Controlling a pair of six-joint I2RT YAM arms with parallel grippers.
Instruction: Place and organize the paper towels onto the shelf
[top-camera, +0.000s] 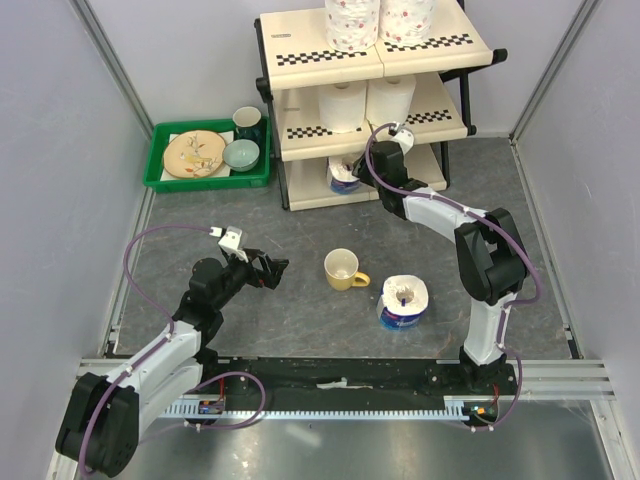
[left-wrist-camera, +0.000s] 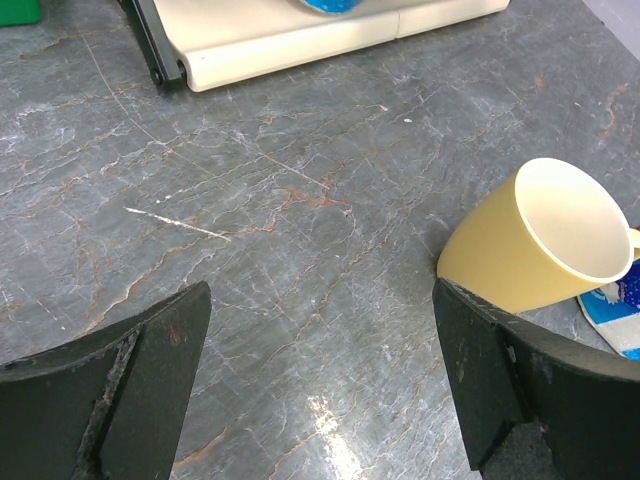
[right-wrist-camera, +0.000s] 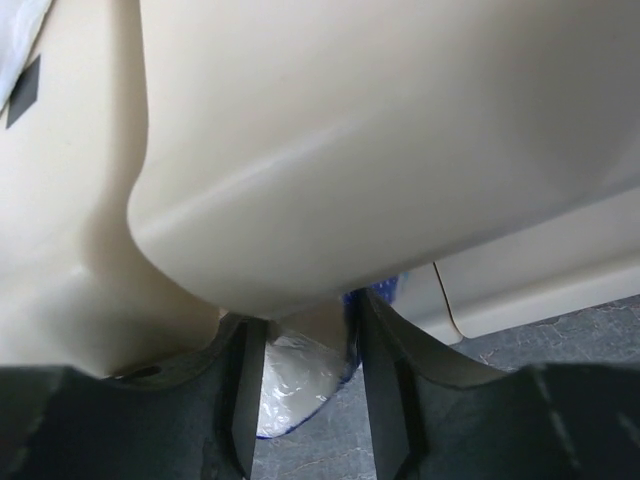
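Right claw (right-wrist-camera: 305, 335) (grasping or not, I cannot tell), upper center: retreating clenched would drag the blue roll (top-camera: 343, 180) off the shelf (top-camera: 308, 192).

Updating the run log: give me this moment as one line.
right gripper: at blue roll on shelf bottom tier, grip unclear; left gripper: open, empty; remaining: last roll on table

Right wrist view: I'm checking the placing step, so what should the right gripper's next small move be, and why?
Probably open the right gripper wider and back straight out. One blue-wrapped roll already sits on the shelf's bottom tier, its wrap showing between the close-set fingers, and a second blue-wrapped roll waits on the table.
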